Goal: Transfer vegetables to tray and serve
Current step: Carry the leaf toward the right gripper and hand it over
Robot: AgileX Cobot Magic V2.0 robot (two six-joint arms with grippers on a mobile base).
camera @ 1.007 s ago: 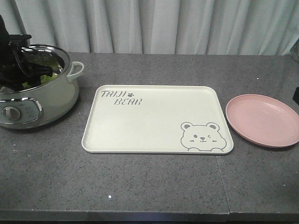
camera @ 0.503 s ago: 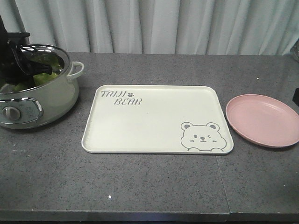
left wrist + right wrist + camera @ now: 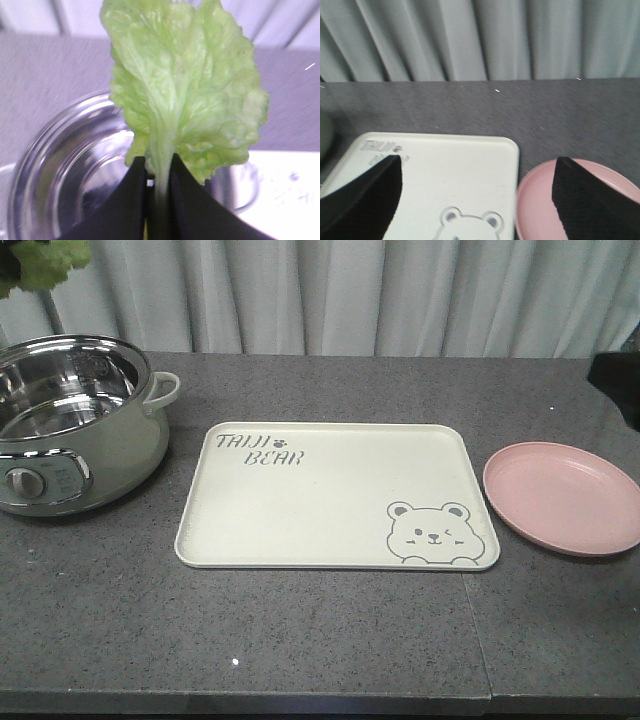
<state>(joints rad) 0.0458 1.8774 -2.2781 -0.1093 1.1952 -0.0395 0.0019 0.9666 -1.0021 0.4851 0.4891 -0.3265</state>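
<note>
**A:** How many vegetables can you count?

**B:** One. It is a single lettuce leaf, ruffled and bright green with a pale rib. It fills the upper middle of the left wrist view. In the front view only part of it shows, in the top left corner, above the pot in the picture.

**A:** What has hold of it?

**B:** The left gripper. Its two black fingers are pinched nearly together on the rib at the bottom centre of that wrist view, and the leaf stands up from them.

**A:** And the other arm?

**B:** The right gripper is spread wide and grips nothing. One finger sits in the lower left corner of its own view and one in the lower right.

**A:** What rests on the table?

**B:** Three things.
- One pot stands at the left edge, its shiny steel inside showing. One handle and one dial are in sight.
- One tray lies in the middle. It is cream-white, with lettering at its upper left and one bear face at its lower right.
- One pink plate lies at the right, just beside the tray and not touching it.

**A:** So where is the leaf against the tray?

**B:** Well apart from it, up and to the left in the front view. In the left wrist view the pot lies behind the leaf, and a corner of the tray shows at the lower right.

**A:** Anything behind?

**B:** One pale pleated curtain runs across the top.
</note>
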